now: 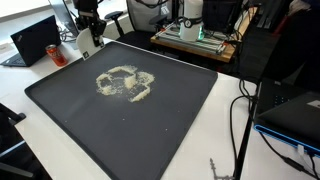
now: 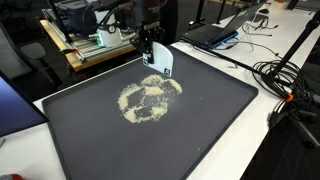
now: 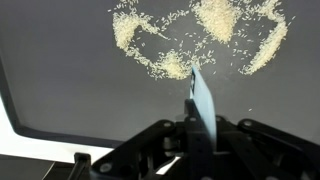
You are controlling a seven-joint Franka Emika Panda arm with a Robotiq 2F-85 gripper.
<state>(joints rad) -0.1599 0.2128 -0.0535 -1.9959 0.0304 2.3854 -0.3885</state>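
Note:
A loose ring of pale grains (image 1: 125,83) lies on a large black mat (image 1: 170,130), seen in both exterior views (image 2: 150,98). My gripper (image 1: 90,28) hangs over the mat's far corner, beyond the grains, and is shut on a thin white flat scraper (image 1: 91,43) that points down. It also shows in an exterior view (image 2: 152,45) with the scraper (image 2: 161,63) well above the mat. In the wrist view the scraper (image 3: 200,98) stands edge-on between the jaws (image 3: 198,128), its tip near the closest grains (image 3: 172,66).
A laptop (image 1: 35,40) and a red can (image 1: 56,52) sit beside the mat's corner. A wooden board with electronics (image 1: 195,38) stands behind the mat. Black cables (image 2: 290,80) lie on the white table beside the mat.

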